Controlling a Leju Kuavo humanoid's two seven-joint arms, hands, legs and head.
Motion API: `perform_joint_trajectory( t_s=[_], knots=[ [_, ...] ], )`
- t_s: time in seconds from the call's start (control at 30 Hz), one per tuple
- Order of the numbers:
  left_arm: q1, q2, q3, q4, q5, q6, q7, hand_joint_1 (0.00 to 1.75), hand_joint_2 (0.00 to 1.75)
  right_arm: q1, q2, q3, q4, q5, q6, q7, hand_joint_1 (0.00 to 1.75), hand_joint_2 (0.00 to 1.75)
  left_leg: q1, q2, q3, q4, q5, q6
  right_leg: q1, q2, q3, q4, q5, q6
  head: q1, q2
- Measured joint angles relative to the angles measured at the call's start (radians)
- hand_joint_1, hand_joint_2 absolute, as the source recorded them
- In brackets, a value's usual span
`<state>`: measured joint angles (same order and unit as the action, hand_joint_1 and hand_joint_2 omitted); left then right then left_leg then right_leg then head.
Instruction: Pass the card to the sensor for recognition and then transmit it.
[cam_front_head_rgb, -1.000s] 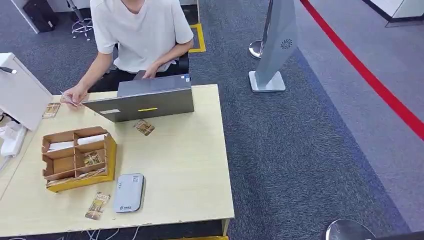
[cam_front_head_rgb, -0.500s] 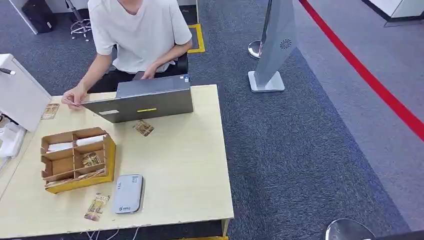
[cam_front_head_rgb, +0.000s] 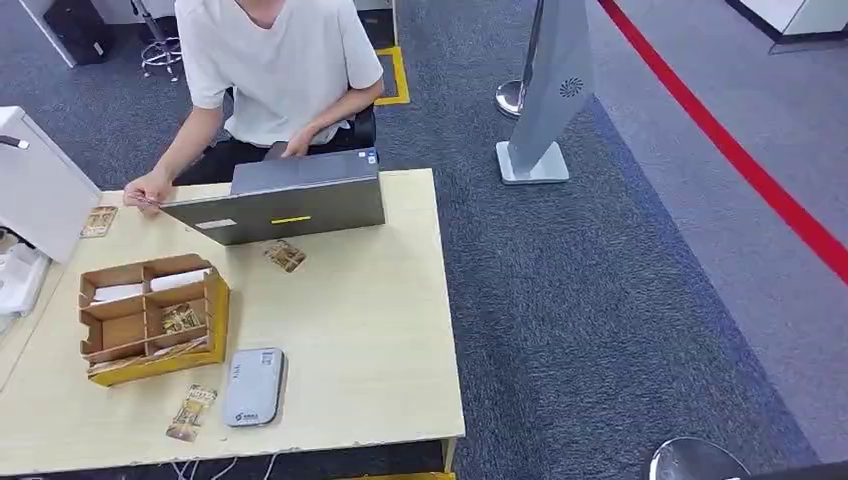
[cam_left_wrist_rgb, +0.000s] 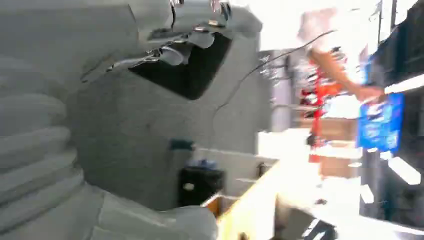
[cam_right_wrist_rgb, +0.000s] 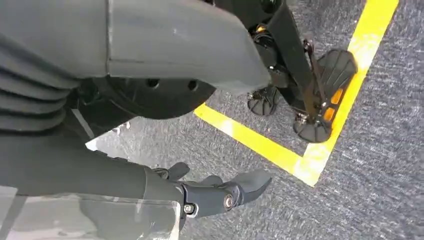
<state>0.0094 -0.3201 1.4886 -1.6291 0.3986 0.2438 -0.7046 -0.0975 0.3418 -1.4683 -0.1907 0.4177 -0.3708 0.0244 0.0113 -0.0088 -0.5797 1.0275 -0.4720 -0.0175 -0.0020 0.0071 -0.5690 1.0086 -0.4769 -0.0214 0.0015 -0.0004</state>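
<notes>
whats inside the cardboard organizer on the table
The cardboard organizer holds white slips in its rear compartments and patterned cards in the nearer ones. Its walls leave compartment floors in view, so the contents can be seen from above.

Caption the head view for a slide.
Card reader and loose card wait beside the sorting box; a person works behind the laptop.

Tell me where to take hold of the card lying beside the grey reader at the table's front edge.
Take the card by its long edges, coming straight down from above. It lies flat on the table with nothing under it to hook, and the grey reader sits close on one side, so the near short end is probably the freer approach.
</notes>
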Motion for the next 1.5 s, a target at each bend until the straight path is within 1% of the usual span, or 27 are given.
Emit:
perform_joint_trajectory(
  t_s=[0.03, 0.2, 0.27, 0.37, 0.43, 0.47, 0.5, 0.57, 0.63, 0.67, 0.7, 0.73, 0.8, 0.83, 0.87, 0.9, 0.97, 1.1, 1.17, 1.23, 1.3, 1.33, 1.43, 1.5],
  knots=[
    [-0.002, -0.002, 0.006, -0.039, -0.017, 0.000, 0.000, 0.00, 1.75, 0.000, 0.000, 0.001, 0.000, 0.002, 0.000, 0.000, 0.00, 0.00, 0.000, 0.000, 0.000, 0.000, 0.000, 0.000, 0.000, 0.000, 0.000, 0.000, 0.000, 0.000, 0.002, 0.000],
    [-0.033, -0.003, 0.036, -0.262, -0.142, 0.006, -0.001, 0.00, 1.75, 0.000, -0.004, 0.006, 0.000, 0.020, 0.011, 0.006, 0.00, 0.00, 0.000, -0.001, 0.000, 0.000, 0.000, 0.000, 0.000, -0.001, 0.001, 0.000, 0.000, 0.000, 0.002, 0.000],
    [-0.046, -0.002, 0.043, -0.329, -0.194, -0.007, -0.001, 0.00, 1.75, 0.000, -0.008, 0.011, 0.000, 0.020, 0.017, 0.011, 0.00, 0.00, 0.000, -0.001, 0.000, 0.000, 0.000, 0.000, 0.000, -0.001, 0.001, 0.000, 0.000, 0.000, 0.002, 0.000],
    [-0.056, 0.025, 0.046, -0.365, -0.220, -0.016, 0.000, 0.00, 1.75, 0.000, -0.011, 0.018, 0.000, 0.020, 0.018, 0.012, 0.00, 0.00, 0.000, -0.001, 0.000, 0.000, 0.000, 0.000, 0.000, -0.001, 0.001, 0.000, 0.000, 0.000, 0.001, 0.000],
    [-0.060, 0.042, 0.049, -0.384, -0.267, -0.030, 0.000, 0.00, 1.75, 0.000, -0.013, 0.020, 0.000, 0.021, 0.019, 0.013, 0.00, 0.00, 0.000, -0.001, 0.000, 0.000, 0.000, 0.000, 0.000, -0.001, 0.001, 0.000, 0.000, 0.000, 0.001, 0.000],
    [-0.061, 0.060, 0.049, -0.386, -0.303, -0.027, 0.000, 0.00, 1.75, 0.000, -0.013, 0.021, 0.000, 0.024, 0.018, 0.015, 0.00, 0.00, 0.000, -0.001, 0.000, 0.000, 0.000, 0.000, 0.000, -0.001, 0.001, 0.000, 0.000, 0.000, 0.001, 0.000],
    [-0.061, 0.088, 0.046, -0.385, -0.353, -0.012, 0.001, 0.00, 1.75, 0.000, -0.014, 0.024, 0.000, 0.032, 0.018, 0.015, 0.00, 0.00, 0.000, -0.001, 0.000, 0.000, 0.000, 0.000, 0.000, -0.001, 0.000, 0.000, 0.000, -0.001, 0.002, 0.000],
    [-0.051, 0.176, 0.019, -0.373, -0.468, 0.037, 0.001, 0.00, 1.75, 0.000, -0.017, 0.028, 0.000, 0.039, 0.015, 0.021, 0.00, 0.00, 0.001, 0.000, 0.001, 0.000, 0.000, 0.000, 0.001, -0.001, 0.000, 0.000, 0.000, -0.001, 0.002, 0.000],
    [-0.043, 0.258, -0.019, -0.341, -0.550, 0.074, 0.009, 0.00, 1.75, 0.000, -0.019, 0.031, 0.000, 0.039, 0.012, 0.025, 0.00, 0.00, 0.001, -0.001, 0.001, 0.000, 0.000, 0.000, 0.001, -0.001, -0.001, 0.001, -0.001, -0.003, 0.001, 0.000],
    [-0.038, 0.315, -0.048, -0.313, -0.621, 0.099, 0.028, 0.00, 1.75, 0.000, -0.019, 0.034, 0.000, 0.039, 0.009, 0.029, 0.00, 0.00, 0.001, -0.001, 0.001, 0.000, 0.000, -0.001, 0.002, -0.001, -0.001, 0.001, -0.002, -0.003, 0.000, 0.000],
    [-0.031, 0.358, -0.070, -0.293, -0.691, 0.113, 0.051, 0.00, 1.75, 0.000, -0.020, 0.036, 0.000, 0.042, 0.007, 0.032, 0.00, 0.00, 0.002, -0.001, 0.001, 0.000, 0.001, -0.001, 0.002, -0.001, -0.001, 0.001, -0.002, -0.004, 0.001, 0.000],
    [-0.025, 0.403, -0.095, -0.270, -0.771, 0.121, 0.077, 0.00, 1.75, 0.000, -0.021, 0.038, 0.000, 0.045, 0.005, 0.035, 0.00, 0.00, 0.002, -0.001, 0.001, 0.000, 0.000, -0.002, 0.002, -0.001, -0.001, 0.001, -0.002, -0.004, 0.000, 0.000],
    [-0.021, 0.511, -0.153, -0.209, -0.921, 0.127, 0.136, 0.00, 1.75, 0.000, -0.022, 0.045, 0.000, 0.054, 0.002, 0.042, 0.00, 0.00, 0.002, -0.002, 0.001, -0.001, 0.001, -0.004, 0.003, -0.001, -0.001, 0.001, -0.002, -0.004, 0.000, 0.000],
    [-0.021, 0.540, -0.178, -0.184, -0.970, 0.134, 0.154, 0.00, 1.75, 0.000, -0.023, 0.047, 0.000, 0.055, 0.002, 0.043, 0.00, 0.00, 0.002, -0.002, 0.000, -0.001, 0.002, -0.004, 0.003, -0.002, -0.001, 0.001, -0.001, -0.004, 0.001, 0.000],
    [-0.021, 0.582, -0.209, -0.156, -1.007, 0.143, 0.166, 0.00, 1.75, -0.001, -0.024, 0.050, 0.000, 0.055, 0.002, 0.045, 0.00, 0.00, 0.002, -0.002, 0.000, -0.001, 0.002, -0.004, 0.003, -0.002, -0.001, 0.002, -0.001, -0.004, -0.001, 0.000],
    [-0.021, 0.612, -0.231, -0.134, -1.019, 0.151, 0.168, 0.00, 1.75, -0.001, -0.024, 0.052, 0.000, 0.055, 0.002, 0.046, 0.00, 0.00, 0.002, -0.002, 0.000, -0.001, 0.002, -0.004, 0.003, -0.001, 0.001, 0.002, -0.001, -0.005, 0.001, 0.000],
    [-0.020, 0.646, -0.257, -0.107, -1.028, 0.160, 0.175, 0.00, 1.75, 0.000, -0.026, 0.053, 0.000, 0.055, 0.002, 0.046, 0.00, 0.00, 0.002, -0.001, 0.000, -0.001, 0.002, -0.004, 0.003, -0.001, 0.000, 0.002, 0.000, -0.006, 0.001, 0.000],
    [-0.016, 0.681, -0.287, -0.074, -1.034, 0.167, 0.178, 0.00, 1.75, 0.000, -0.026, 0.054, 0.000, 0.055, 0.002, 0.047, 0.00, 0.00, 0.002, -0.001, 0.000, -0.001, 0.001, -0.004, 0.002, -0.001, 0.000, 0.001, 0.000, -0.006, 0.001, 0.000],
    [-0.016, 0.708, -0.310, -0.053, -1.110, 0.198, 0.200, 0.00, 1.75, 0.000, -0.026, 0.058, 0.000, 0.056, 0.002, 0.047, 0.00, 0.00, 0.002, -0.001, 0.000, 0.000, 0.001, -0.004, 0.002, -0.001, -0.002, 0.001, 0.000, -0.006, 0.001, 0.000],
    [-0.016, 0.741, -0.354, -0.016, -1.216, 0.243, 0.237, 0.00, 1.75, 0.000, -0.027, 0.061, 0.000, 0.063, 0.002, 0.047, 0.00, 0.00, 0.002, -0.001, 0.000, 0.000, 0.001, -0.004, 0.002, -0.001, -0.003, 0.000, 0.000, -0.006, 0.001, 0.000],
    [-0.019, 0.786, -0.416, 0.030, -1.321, 0.291, 0.294, 0.00, 1.75, -0.001, -0.028, 0.066, 0.000, 0.067, 0.002, 0.047, 0.00, 0.00, 0.002, -0.001, 0.000, 0.000, 0.001, -0.004, 0.002, -0.002, -0.003, 0.001, 0.000, -0.006, 0.001, 0.000],
    [-0.022, 0.800, -0.443, 0.045, -1.356, 0.304, 0.319, 0.00, 1.75, -0.001, -0.028, 0.069, 0.000, 0.067, 0.002, 0.048, 0.00, 0.00, 0.002, -0.001, 0.000, 0.000, 0.002, -0.004, 0.002, -0.001, -0.003, 0.001, 0.000, -0.006, 0.000, 0.000],
    [-0.044, 0.859, -0.551, 0.097, -1.453, 0.321, 0.405, 0.00, 1.75, -0.001, -0.030, 0.075, 0.000, 0.067, 0.002, 0.051, 0.00, 0.00, 0.002, -0.001, 0.000, 0.000, 0.002, -0.005, 0.003, -0.001, -0.003, 0.001, 0.001, -0.007, 0.000, 0.000],
    [-0.059, 0.893, -0.607, 0.123, -1.501, 0.321, 0.448, 0.00, 1.75, -0.001, -0.031, 0.076, 0.000, 0.067, 0.002, 0.051, 0.00, 0.00, 0.002, -0.001, 0.000, 0.000, 0.003, -0.005, 0.003, -0.001, -0.001, 0.002, 0.001, -0.007, 0.000, 0.000]
  ],
)
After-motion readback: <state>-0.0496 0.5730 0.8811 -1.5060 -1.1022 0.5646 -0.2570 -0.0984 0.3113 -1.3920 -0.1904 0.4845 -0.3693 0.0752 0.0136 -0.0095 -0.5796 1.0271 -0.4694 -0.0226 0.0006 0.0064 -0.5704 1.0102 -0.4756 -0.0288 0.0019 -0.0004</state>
